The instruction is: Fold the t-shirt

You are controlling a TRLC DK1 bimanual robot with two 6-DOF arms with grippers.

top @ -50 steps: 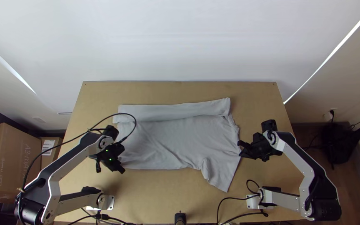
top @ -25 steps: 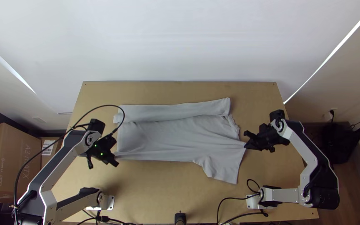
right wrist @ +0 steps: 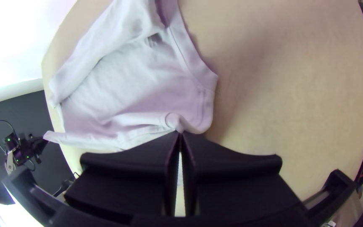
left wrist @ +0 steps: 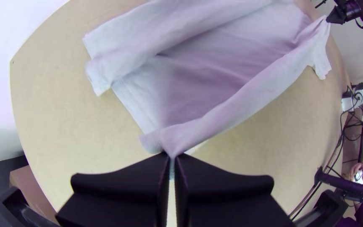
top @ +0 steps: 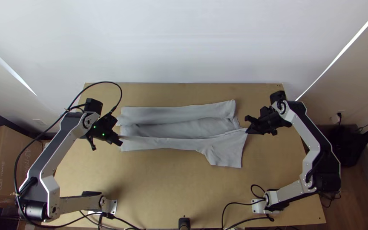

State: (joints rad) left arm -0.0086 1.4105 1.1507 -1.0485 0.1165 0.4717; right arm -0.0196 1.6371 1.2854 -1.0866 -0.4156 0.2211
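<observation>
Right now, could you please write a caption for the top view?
Left pincer and right pincer gripping the near side of a partly folded grey t-shirt.

We look steeply down on the table [top: 162, 187] from high over its near edge; close above opposite ends of the grey T-shirt [top: 167, 143], our wrist views face down, sharing its middle.

T-shirt [left wrist: 232, 54] cut off at wrist views' top edges; cardboard box [top: 9, 162] at top view's left.

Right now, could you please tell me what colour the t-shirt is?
The t-shirt is light grey, seen best in the top view.
</observation>
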